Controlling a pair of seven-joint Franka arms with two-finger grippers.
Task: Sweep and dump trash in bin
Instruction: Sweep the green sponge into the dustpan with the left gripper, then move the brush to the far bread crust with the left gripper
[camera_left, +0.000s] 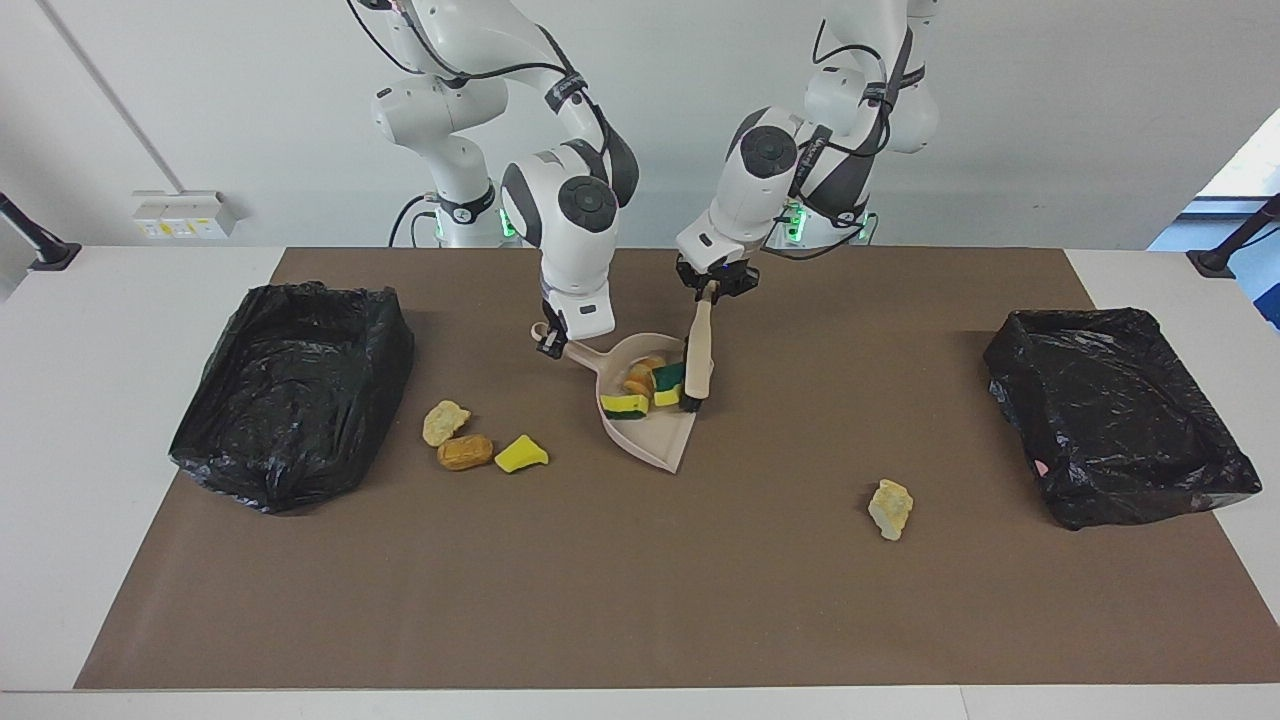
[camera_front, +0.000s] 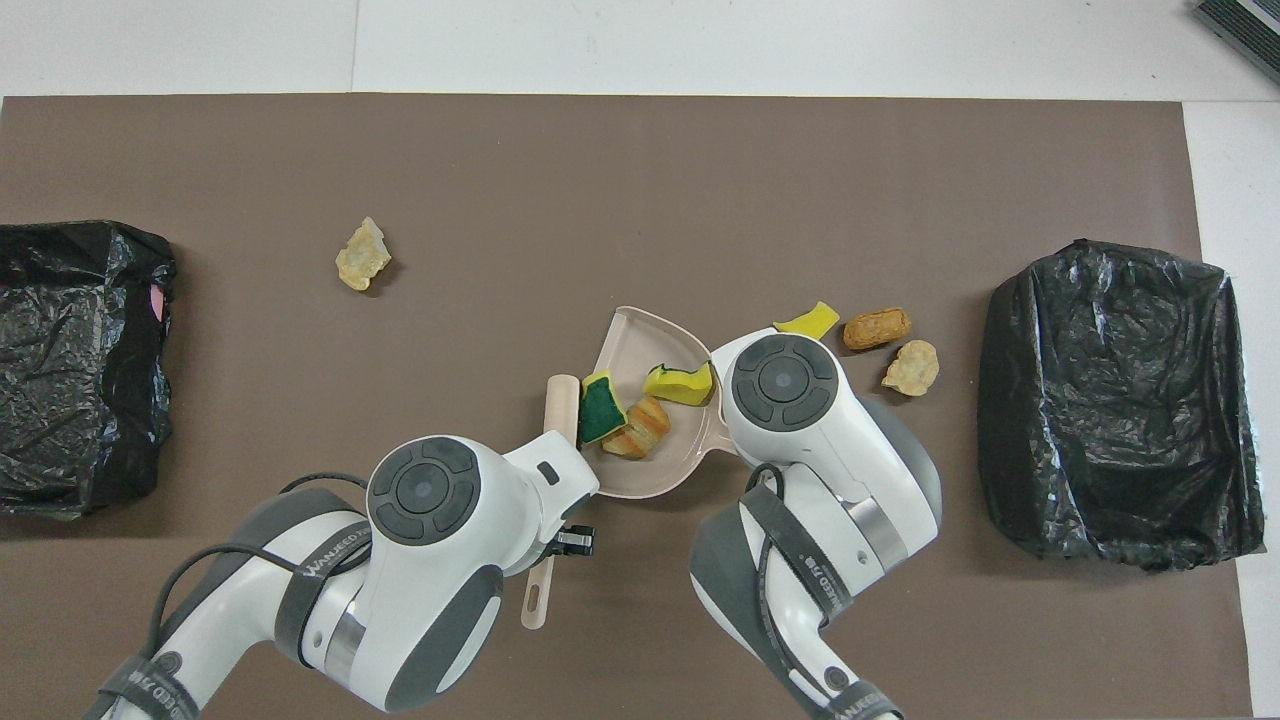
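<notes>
Fingers of my left gripper (camera_left: 710, 288) show in both views, clamped on the brush (camera_left: 698, 362); right gripper (camera_left: 550, 343) clamps the dustpan (camera_left: 655, 440) handle, both wrists pointing down.

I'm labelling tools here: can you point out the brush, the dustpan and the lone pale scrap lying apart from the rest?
brush (camera_left: 698, 345), facing view, middle of its handle.
dustpan (camera_front: 628, 345), overhead view, bare floor of the pan.
pale scrap (camera_left: 889, 508), facing view, its centre.
</notes>
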